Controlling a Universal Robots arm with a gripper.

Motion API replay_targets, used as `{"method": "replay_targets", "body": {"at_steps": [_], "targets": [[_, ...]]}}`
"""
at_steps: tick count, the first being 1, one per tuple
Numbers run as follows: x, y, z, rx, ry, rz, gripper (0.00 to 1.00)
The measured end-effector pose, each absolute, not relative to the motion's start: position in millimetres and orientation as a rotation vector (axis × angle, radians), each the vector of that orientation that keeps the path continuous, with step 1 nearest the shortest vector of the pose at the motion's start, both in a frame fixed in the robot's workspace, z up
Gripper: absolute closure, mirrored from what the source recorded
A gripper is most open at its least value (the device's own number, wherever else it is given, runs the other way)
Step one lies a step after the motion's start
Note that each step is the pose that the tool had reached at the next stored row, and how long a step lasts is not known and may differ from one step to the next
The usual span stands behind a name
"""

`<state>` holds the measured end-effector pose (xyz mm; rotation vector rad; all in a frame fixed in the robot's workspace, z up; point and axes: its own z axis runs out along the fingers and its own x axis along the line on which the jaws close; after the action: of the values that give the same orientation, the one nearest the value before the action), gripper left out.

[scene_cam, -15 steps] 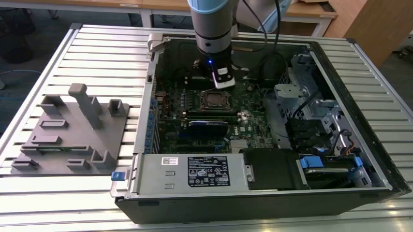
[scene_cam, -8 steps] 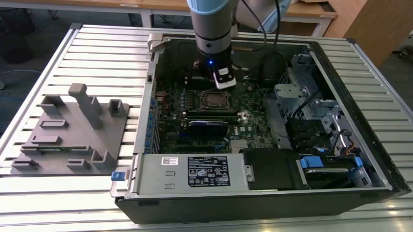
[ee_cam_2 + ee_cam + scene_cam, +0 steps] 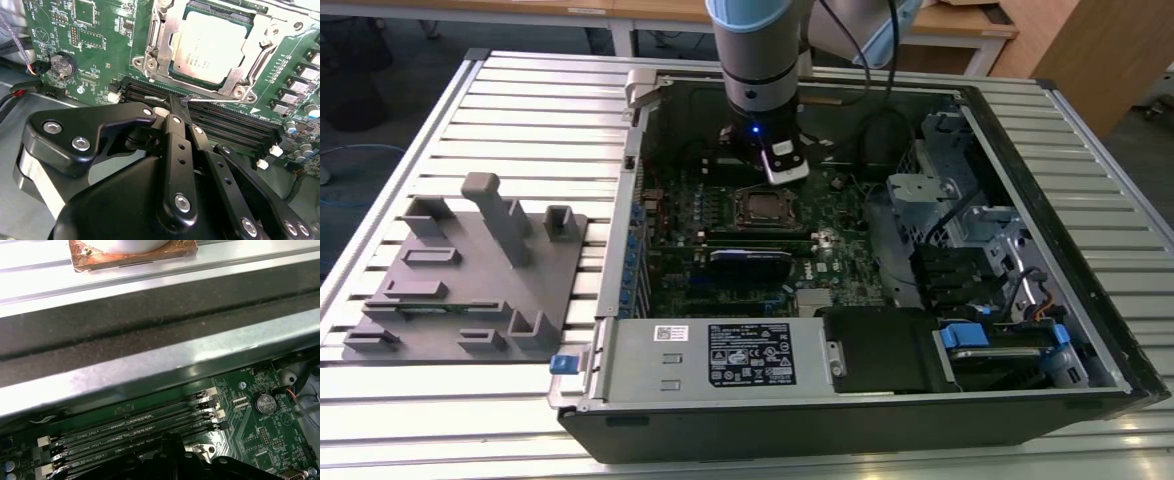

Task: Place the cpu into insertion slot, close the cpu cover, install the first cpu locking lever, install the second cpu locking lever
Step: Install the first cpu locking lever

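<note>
The hand (image 3: pixel 172 102), fingers pressed together, sits over the memory slots (image 3: pixel 215 117); the cpu (image 3: pixel 212 45) lies seated under the cpu cover (image 3: pixel 165 35).

Arm (image 3: pixel 758 50): silver-grey tube, light-blue joint cap at top, black wrist section with small blue light, white-and-black block below. Black cable along the side. Gripper (image 3: pixel 172 107): glossy black linkage bars, rounded knuckles, silver screws at pivots, rows of small holes down the fingers (image 3: pixel 176 145).
</note>
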<state>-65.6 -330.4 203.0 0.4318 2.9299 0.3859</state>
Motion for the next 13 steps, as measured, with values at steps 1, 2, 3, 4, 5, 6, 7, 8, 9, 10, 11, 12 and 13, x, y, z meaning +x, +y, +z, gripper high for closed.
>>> {"method": "replay_targets", "body": {"at_steps": [1,2,3,4,5,6,7,8,9,10,11,12,13], "targets": [[-66.5,-330.0,203.0,0.431,2.929,0.385,0.90],[-67.4,-329.5,203.0,0.429,2.927,0.384,0.90],[-68.3,-329.2,202.9,0.427,2.924,0.383,0.90],[-69.0,-328.8,202.8,0.425,2.920,0.381,0.90],[-69.6,-328.5,202.5,0.423,2.915,0.378,0.90],[-69.9,-328.3,202.3,0.420,2.910,0.376,0.90],[-70.0,-328.2,202.1,0.418,2.905,0.371,0.90],[-70.1,-328.2,201.8,0.415,2.900,0.366,0.90],[-70.2,-328.2,201.6,0.413,2.897,0.362,0.90],[-70.2,-328.2,201.6,0.412,2.895,0.361,0.90],[-70.2,-328.2,201.6,0.412,2.895,0.361,0.90],[-70.2,-328.2,201.5,0.412,2.895,0.361,0.90],[-70.2,-328.2,201.5,0.412,2.895,0.361,0.90]]}}
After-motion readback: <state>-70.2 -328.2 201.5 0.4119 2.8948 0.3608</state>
